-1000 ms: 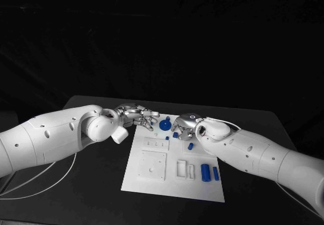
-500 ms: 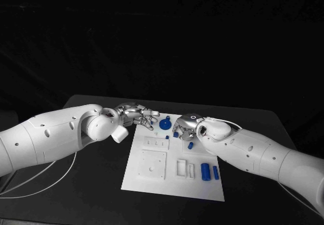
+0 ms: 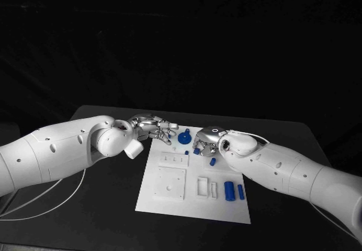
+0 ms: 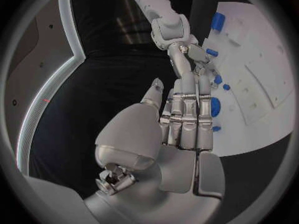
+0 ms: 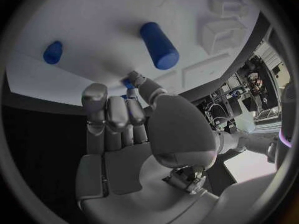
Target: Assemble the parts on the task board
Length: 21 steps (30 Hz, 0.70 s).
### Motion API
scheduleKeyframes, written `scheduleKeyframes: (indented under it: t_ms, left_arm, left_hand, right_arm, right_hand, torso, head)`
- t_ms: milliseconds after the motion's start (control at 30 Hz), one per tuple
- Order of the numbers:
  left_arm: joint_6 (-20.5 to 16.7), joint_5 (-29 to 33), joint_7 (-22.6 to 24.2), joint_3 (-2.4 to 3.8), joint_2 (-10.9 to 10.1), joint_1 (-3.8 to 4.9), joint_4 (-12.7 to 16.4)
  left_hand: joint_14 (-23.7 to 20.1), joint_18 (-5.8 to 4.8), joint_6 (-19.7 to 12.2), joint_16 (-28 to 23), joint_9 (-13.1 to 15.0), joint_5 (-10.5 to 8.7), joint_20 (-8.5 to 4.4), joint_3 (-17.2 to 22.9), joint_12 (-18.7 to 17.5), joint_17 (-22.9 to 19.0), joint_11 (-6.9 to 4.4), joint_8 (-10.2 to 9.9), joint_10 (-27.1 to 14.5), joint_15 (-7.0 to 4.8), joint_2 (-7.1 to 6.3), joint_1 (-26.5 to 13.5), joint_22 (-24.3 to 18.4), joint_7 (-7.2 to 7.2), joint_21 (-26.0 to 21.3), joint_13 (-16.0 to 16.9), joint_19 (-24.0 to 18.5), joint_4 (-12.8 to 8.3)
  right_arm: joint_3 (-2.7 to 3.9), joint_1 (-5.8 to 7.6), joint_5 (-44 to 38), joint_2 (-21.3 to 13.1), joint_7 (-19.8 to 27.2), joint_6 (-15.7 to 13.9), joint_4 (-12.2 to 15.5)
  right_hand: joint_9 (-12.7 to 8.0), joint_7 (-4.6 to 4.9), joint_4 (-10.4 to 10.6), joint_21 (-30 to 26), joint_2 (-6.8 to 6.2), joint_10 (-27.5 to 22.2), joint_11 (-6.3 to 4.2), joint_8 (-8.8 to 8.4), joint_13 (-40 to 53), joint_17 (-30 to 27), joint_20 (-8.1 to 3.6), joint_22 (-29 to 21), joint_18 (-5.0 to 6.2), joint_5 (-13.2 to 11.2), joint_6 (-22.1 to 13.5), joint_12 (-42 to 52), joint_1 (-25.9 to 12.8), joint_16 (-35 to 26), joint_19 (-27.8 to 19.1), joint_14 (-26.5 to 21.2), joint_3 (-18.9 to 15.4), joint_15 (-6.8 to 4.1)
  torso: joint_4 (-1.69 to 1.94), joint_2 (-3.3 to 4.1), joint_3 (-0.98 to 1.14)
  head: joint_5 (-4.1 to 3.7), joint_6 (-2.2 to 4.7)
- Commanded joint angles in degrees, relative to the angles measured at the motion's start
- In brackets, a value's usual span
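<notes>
Head view has both hands working the far end of the task board (image 3: 192, 204), which sits in the middle of the black table (image 3: 302, 130). The parts are small blue plastic-looking pieces: a round knob-like one (image 3: 184, 139) near the board's far edge, a short peg (image 3: 213, 162) further in, and two cylinders (image 3: 229, 189) near the right corner closest to the robot.

The right hand (image 3: 205, 144) looks like it's pinching a small blue piece (image 5: 129, 81) between its thumb and a fingertip, right down at the board surface, with the other fingers curled in beside it. The left hand (image 3: 155, 128) hovers at the board's far left corner, fingers loosely curled and close together, nothing in them as far as I can see.

My guess on handling: these bits look light, rigid and smooth, so they'd slip or roll easily. A fingertip pinch across the sides of the peg seems the way to go, keeping it upright for its socket. They don't look fragile, just fiddly.
</notes>
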Motion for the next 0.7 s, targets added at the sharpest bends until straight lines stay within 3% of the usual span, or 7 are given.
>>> scheduleKeyframes:
  t_ms: [33, 467, 700]
  left_arm:
    - [0.8, -0.1, 0.3, 0.03, 0.2, 0.07, 0.0]
    - [0.9, -0.1, 0.2, 0.03, 0.3, 0.06, -0.1]
    - [1.0, -0.1, 0.0, 0.03, 0.3, 0.06, -0.1]
  left_hand:
    - [0.1, -0.04, -0.3, -0.2, 0.0, -0.2, 0.15, -0.1, 0.1, 0.1, -0.11, 0.2, -0.3, 0.3, -0.57, 0.1, -0.1, 0.0, 0.1, -0.1, -0.3, 0.4]
    - [0.1, -0.04, -0.3, -0.2, 0.0, -0.2, 0.15, -0.1, 0.1, 0.1, -0.11, 0.2, -0.3, 0.3, -0.57, 0.1, -0.1, 0.0, 0.1, -0.1, -0.3, 0.4]
    - [0.1, -0.03, -0.4, -0.2, 0.0, -0.22, 0.17, 0.0, 0.1, 0.1, -0.09, 0.2, -0.4, 0.31, -0.57, 0.1, -0.1, 0.03, 0.1, -0.1, -0.3, 0.4]
  right_arm:
    - [-0.03, 0.01, -0.5, 0.1, -0.2, -0.9, 0.0]
    - [-0.04, 0.01, -0.5, 0.1, -1.1, -3.2, 0.0]
    - [-0.05, 0.02, -0.5, 0.0, -2.0, -2.3, 0.1]
  right_hand:
    - [0.1, 0.24, 0.9, -0.3, 0.67, -0.1, 0.75, 0.08, 0.1, 0.1, 0.2, 4.9, -0.39, -1.8, 1.1, 0.4, 0.4, -0.1, 3.1, 0.1, -1.5, 0.46]
    - [0.2, 0.84, 1.8, -0.2, 0.83, 0.0, 1.56, 0.12, 0.1, 0.2, 0.66, 5.0, 0.02, -2.5, 4.1, 0.6, 0.5, 0.0, 3.2, 0.2, -1.4, 0.93]
    - [0.1, 1.32, 5.2, -0.3, -0.77, 0.0, 1.91, 0.1, -0.1, 0.1, 0.92, 4.9, 0.26, 0.9, 2.8, 0.4, -0.1, 0.0, 3.3, 0.3, -6.9, 1.18]
  torso:
    - [0.0, -0.02, -0.01]
    - [-0.02, -0.08, 0.02]
    - [-0.04, -0.07, 0.03]
  head:
    - [-0.03, -0.07]
    - [0.02, -0.23]
    - [-0.1, -0.2]
